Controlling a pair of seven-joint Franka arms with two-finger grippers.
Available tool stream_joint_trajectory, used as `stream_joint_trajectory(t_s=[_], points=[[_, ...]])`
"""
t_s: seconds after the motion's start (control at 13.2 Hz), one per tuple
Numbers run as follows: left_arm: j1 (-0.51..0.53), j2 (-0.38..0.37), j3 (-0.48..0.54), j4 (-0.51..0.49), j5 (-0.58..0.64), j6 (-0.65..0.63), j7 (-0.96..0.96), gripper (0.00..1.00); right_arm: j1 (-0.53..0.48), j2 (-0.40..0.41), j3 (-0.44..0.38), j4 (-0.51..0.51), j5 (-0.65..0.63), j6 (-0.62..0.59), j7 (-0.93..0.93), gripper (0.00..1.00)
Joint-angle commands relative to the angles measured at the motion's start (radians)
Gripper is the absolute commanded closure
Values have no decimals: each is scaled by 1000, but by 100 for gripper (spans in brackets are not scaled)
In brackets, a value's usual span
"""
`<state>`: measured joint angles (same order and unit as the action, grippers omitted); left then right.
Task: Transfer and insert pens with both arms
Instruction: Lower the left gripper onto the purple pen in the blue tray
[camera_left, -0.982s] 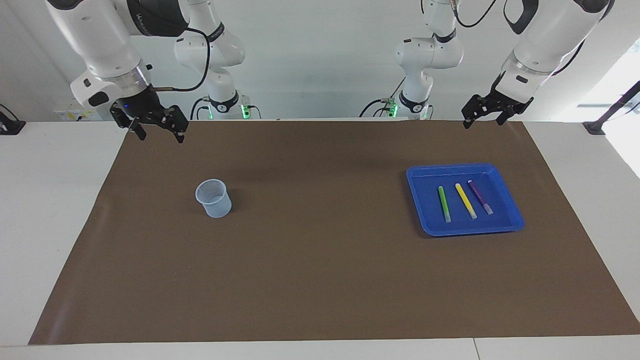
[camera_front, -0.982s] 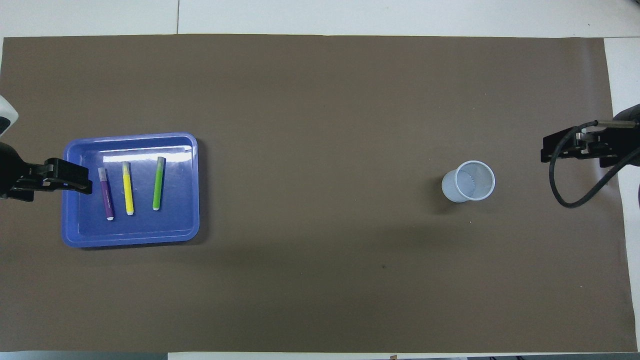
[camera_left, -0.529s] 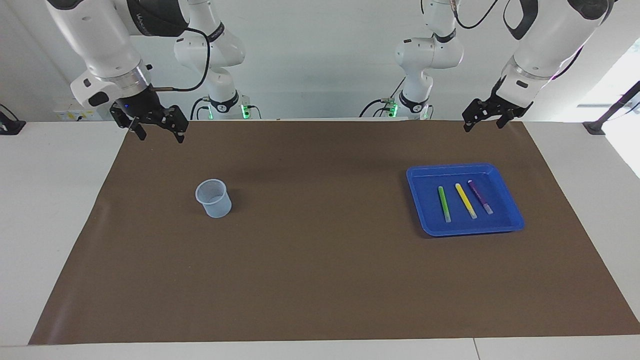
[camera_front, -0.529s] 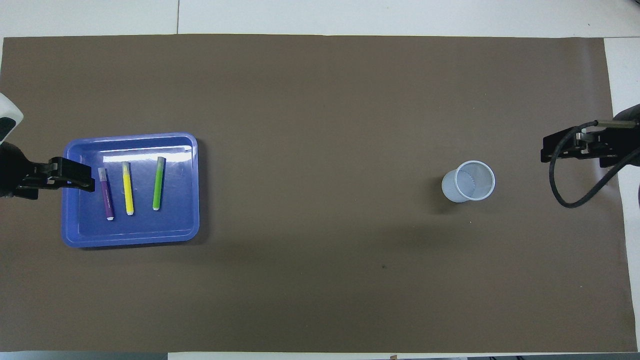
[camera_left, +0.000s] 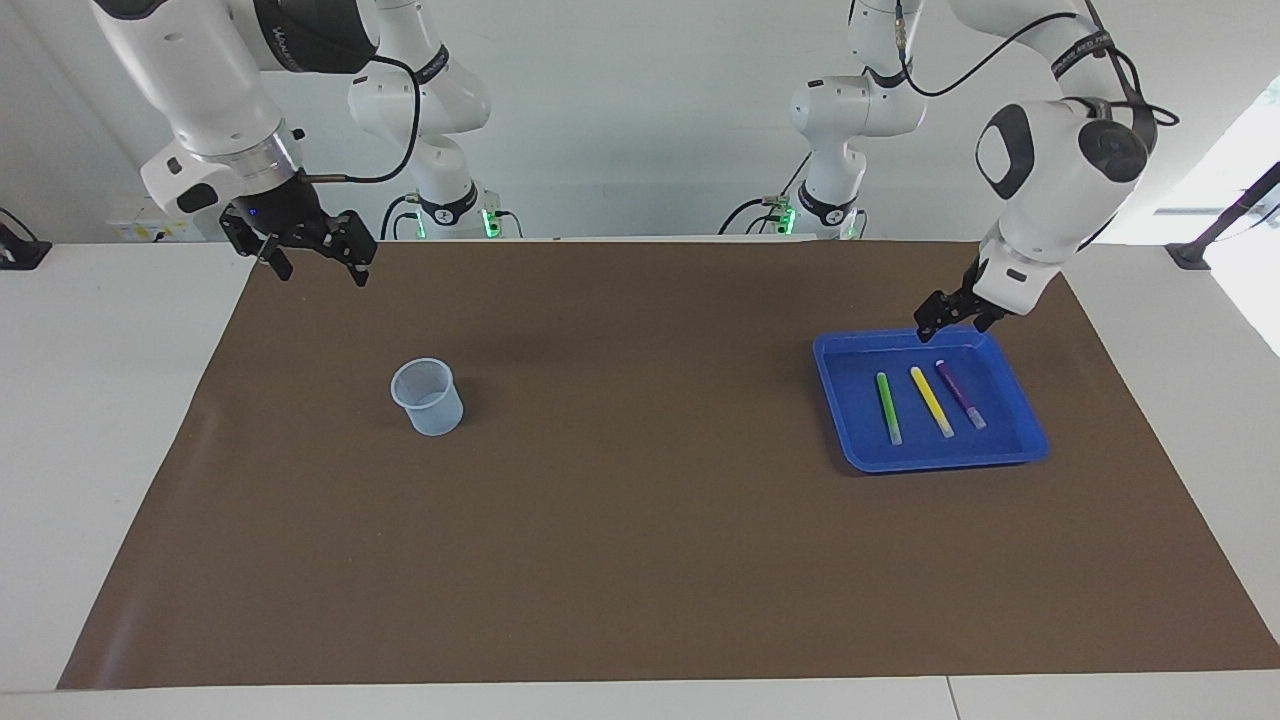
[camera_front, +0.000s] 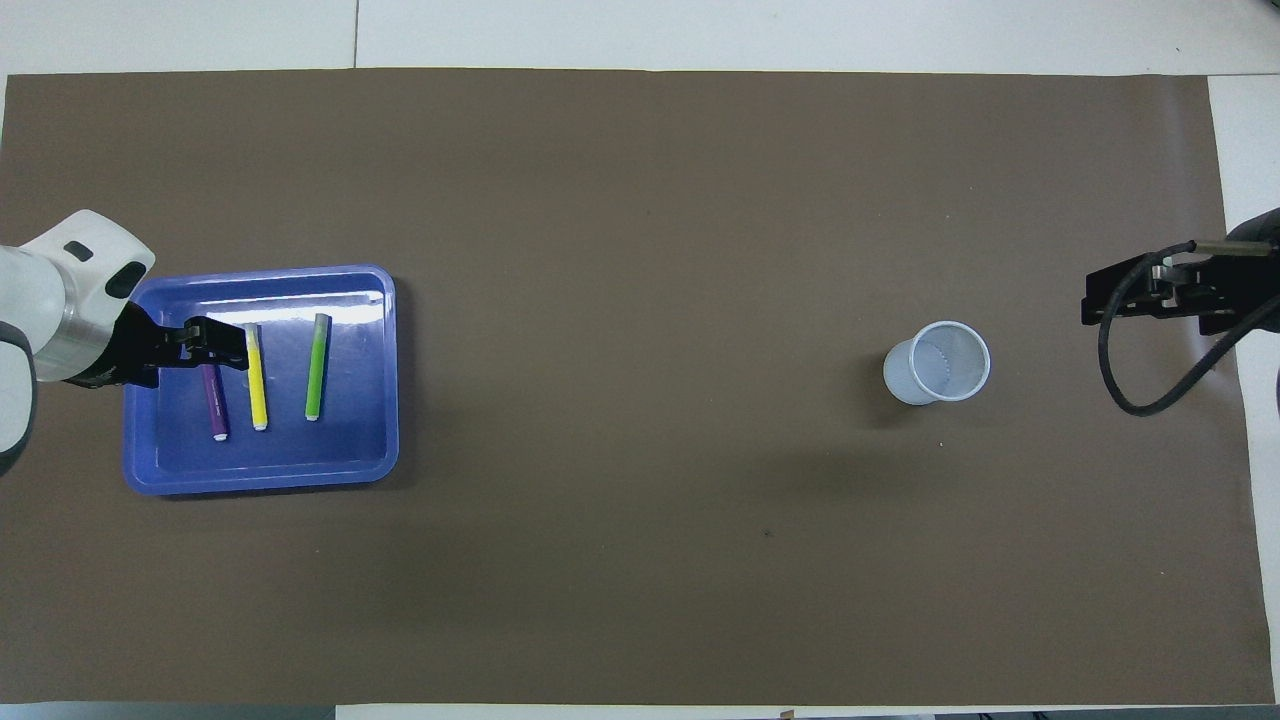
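You see a white table (camera_left: 110, 420) covered in the middle by a large brown mat (camera_left: 640, 540). The wall (camera_left: 640, 120) is plain and pale. Bright daylight comes from a window (camera_left: 1235, 170) at one end.

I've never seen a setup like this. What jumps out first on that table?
The bright blue tray at the left arm's end of the brown mat, with green, yellow and purple pens lying side by side in it. The left gripper hangs open over the tray. A pale plastic cup stands alone toward the right arm's end, where the right gripper waits, open.
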<state>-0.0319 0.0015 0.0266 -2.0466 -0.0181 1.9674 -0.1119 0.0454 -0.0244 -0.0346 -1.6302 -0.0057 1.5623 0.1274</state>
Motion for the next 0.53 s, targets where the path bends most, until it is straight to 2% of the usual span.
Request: stream_joint_trajectory(t_s=[0.0, 0.23, 0.45], points=[[47, 93, 1, 8, -3, 103, 67, 0, -16, -12, 9, -10, 21, -8, -14, 0], [101, 172, 1, 6, -3, 186, 159, 1, -16, -12, 9, -10, 21, -8, -14, 0], [121, 207, 1, 8, -2, 218, 212, 1, -16, -12, 9, -8, 21, -8, -14, 0]])
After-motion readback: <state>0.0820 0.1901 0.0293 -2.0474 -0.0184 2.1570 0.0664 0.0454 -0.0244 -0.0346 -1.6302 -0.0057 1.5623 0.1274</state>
